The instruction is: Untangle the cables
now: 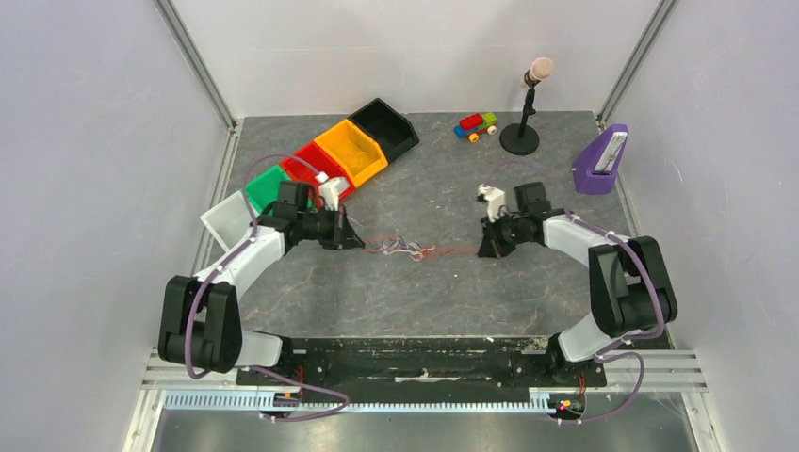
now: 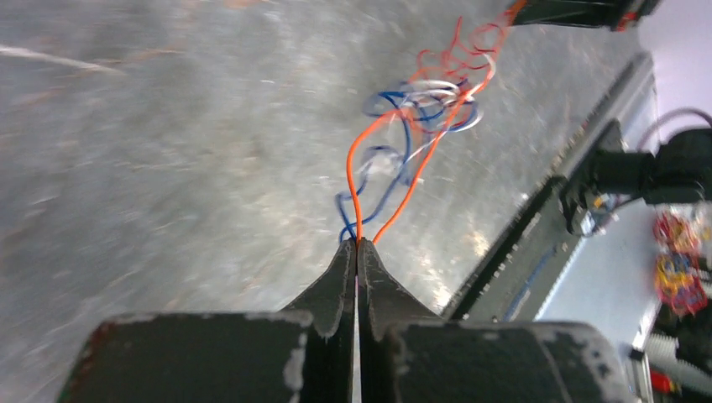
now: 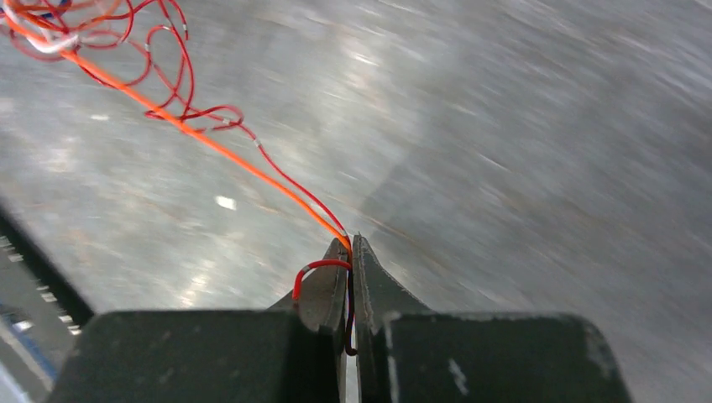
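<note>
Tabletop (image 1: 424, 292) of grey, stone-patterned board fills a white-walled cell, seen from above. Two black-and-white arms reach inward from its near edge, the left arm (image 1: 236, 268) and the right arm (image 1: 617, 273), each trailed by a purple hose.

At the far left, four storage bins stand in a diagonal row, touching side to side: a black bin (image 1: 386, 127), a yellow bin (image 1: 350, 149), a red bin (image 1: 309, 162) and a green bin (image 1: 267, 185). A white bin (image 1: 224, 218) lies tilted just beside the green one. A purple holder (image 1: 600, 162) with a white insert sits at the far right; any print on it is too small to read. Near it stands a microphone stand (image 1: 523, 127) on a round black base, and just left of that a toy truck (image 1: 477, 125) built of coloured bricks.

The left gripper (image 1: 353, 240) (image 2: 358, 243) is clenched, its jaws pressed together on orange strands with a blue strand meeting the tips. The right gripper (image 1: 490, 247) (image 3: 348, 243) is likewise clamped tight, pinching one orange wire and one red, the red looping around a finger.

The cables (image 1: 405, 249) (image 2: 424, 101) (image 3: 210, 138) stretch between the two grippers at mid-table: a small knot of red, orange, blue and white wire nearer the left gripper, with a thin line running on to the right one. Whether the knot touches the surface cannot be told.
</note>
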You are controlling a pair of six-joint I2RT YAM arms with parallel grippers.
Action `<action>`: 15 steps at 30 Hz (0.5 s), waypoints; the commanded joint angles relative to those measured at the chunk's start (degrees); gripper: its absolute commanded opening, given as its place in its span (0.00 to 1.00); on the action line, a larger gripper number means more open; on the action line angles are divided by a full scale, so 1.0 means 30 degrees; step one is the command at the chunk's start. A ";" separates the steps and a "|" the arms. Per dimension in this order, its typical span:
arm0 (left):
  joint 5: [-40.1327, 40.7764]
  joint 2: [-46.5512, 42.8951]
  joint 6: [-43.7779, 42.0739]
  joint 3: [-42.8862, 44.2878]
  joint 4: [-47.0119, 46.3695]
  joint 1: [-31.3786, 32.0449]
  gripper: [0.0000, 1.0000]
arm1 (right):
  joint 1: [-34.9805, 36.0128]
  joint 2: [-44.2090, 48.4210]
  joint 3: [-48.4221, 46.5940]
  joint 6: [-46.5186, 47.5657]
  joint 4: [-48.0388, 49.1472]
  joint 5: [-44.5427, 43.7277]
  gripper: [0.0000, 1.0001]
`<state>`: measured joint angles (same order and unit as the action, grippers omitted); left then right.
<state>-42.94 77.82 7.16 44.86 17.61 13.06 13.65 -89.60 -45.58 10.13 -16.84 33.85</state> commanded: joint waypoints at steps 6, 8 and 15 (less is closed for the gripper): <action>0.1509 -0.0186 -0.4473 0.1066 0.3099 -0.4201 0.02 | -0.7525 -0.0318 -0.0431 0.6172 -0.3018 -0.3662 0.00; 0.1661 0.0113 -0.4786 0.1158 0.3272 -0.4264 0.02 | -0.8372 -0.0749 -0.0772 0.6732 -0.3435 -0.3779 0.00; 0.2431 0.0449 -0.5394 0.1449 0.3316 -0.4989 0.02 | -0.9769 -0.1094 -0.1244 0.8027 -0.4160 -0.3635 0.00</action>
<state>-37.08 78.83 -4.71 46.50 27.14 -0.08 -14.57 -91.57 -48.14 28.73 -26.13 26.33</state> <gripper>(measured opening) 0.029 0.009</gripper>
